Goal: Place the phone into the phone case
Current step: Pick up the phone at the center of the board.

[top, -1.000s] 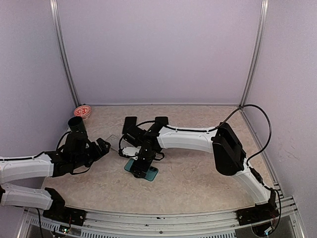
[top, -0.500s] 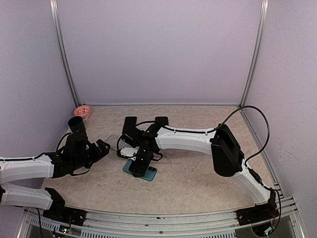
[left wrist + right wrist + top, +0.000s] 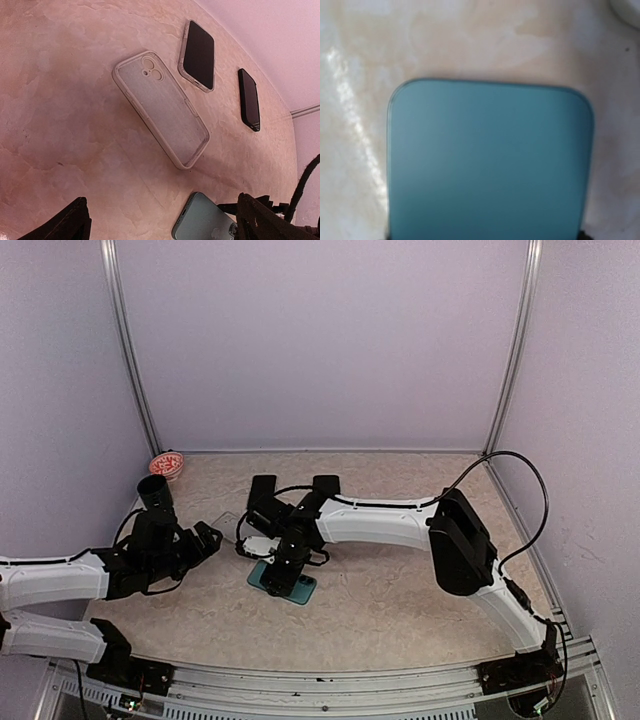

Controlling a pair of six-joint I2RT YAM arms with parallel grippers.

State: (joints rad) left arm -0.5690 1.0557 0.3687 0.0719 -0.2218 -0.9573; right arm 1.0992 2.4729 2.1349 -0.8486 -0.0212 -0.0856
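A teal phone (image 3: 285,583) lies face down on the table, in front of the middle. It fills the right wrist view (image 3: 490,160). My right gripper (image 3: 283,572) points straight down onto it, and only dark finger corners show at the phone's two long edges (image 3: 484,236). An empty clear phone case (image 3: 160,107) lies open side up just left of and behind the phone (image 3: 231,528). My left gripper (image 3: 207,537) hovers open beside the case with its fingers (image 3: 260,222) spread wide and nothing between them. The teal phone's end shows at the bottom of the left wrist view (image 3: 207,222).
A dark phone in a light case (image 3: 197,55) and a bare black phone (image 3: 249,99) lie behind the clear case. A small red and white round thing (image 3: 166,465) sits at the back left corner. Walls enclose the table on three sides.
My right gripper and the teal phone have shifted a little to the left together. The left arm has barely moved.
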